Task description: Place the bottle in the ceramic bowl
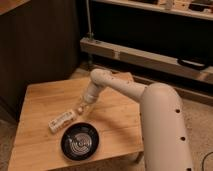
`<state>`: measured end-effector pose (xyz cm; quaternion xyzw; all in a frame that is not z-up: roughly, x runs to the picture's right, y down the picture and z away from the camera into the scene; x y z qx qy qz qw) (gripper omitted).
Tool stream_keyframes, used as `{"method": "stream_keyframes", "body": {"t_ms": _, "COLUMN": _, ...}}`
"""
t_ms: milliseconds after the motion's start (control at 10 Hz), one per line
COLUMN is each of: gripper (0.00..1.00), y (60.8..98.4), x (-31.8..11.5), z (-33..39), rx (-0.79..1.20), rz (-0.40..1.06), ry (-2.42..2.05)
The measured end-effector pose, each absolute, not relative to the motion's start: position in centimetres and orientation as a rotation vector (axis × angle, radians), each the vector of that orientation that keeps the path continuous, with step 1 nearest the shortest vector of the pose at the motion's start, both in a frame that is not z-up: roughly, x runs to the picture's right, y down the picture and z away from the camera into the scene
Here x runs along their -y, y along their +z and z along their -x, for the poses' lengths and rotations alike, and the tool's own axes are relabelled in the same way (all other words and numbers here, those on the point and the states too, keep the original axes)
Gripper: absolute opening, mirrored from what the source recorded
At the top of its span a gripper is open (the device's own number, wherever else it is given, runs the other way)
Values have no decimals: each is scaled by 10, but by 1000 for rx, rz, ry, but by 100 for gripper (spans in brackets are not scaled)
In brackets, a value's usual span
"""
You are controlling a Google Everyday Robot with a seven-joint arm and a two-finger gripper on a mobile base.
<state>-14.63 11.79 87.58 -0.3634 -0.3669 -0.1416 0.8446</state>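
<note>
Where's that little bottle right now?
The bottle lies on the wooden table, left of centre in view, just behind the black bowl, the gripper at its right end.

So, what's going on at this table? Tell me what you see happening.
A one-armed robot is reaching over a wooden table. Its pincer hangs open at the end of the small clear bottle nearer the arm. The bottle lies on its side on the table, not yet lifted. The black ceramic bowl sits close by, towards the table's front edge, without the bottle in it.
</note>
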Motion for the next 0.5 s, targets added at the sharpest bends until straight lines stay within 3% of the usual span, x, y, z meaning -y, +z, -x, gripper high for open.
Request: {"method": "stream_keyframes", "body": {"t_ms": 500, "gripper": 65, "y": 884, "x": -117, "z": 152, "rx": 771, "rz": 780, "ry": -286}}
